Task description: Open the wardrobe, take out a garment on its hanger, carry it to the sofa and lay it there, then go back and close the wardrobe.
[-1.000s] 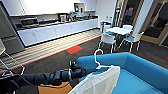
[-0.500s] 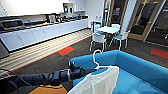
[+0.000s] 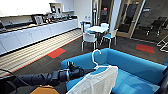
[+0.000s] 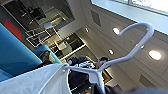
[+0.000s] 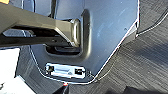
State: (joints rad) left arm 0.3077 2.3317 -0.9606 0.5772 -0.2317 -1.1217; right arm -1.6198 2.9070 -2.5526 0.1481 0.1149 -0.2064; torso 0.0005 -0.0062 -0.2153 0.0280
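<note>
My left gripper (image 3: 88,71) holds the hanger (image 3: 98,62) just below its hook, jaws pinched on it, the garment (image 3: 96,82) draped beneath, right over the sofa (image 3: 135,66) seat. My right jaws stand wide open.

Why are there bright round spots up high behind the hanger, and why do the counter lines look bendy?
In the left wrist view the camera looks upward, so the ceiling lights glare behind the hanger. In the head view the wide lens bends the counter, and the chairs look soft and blurry.
</note>
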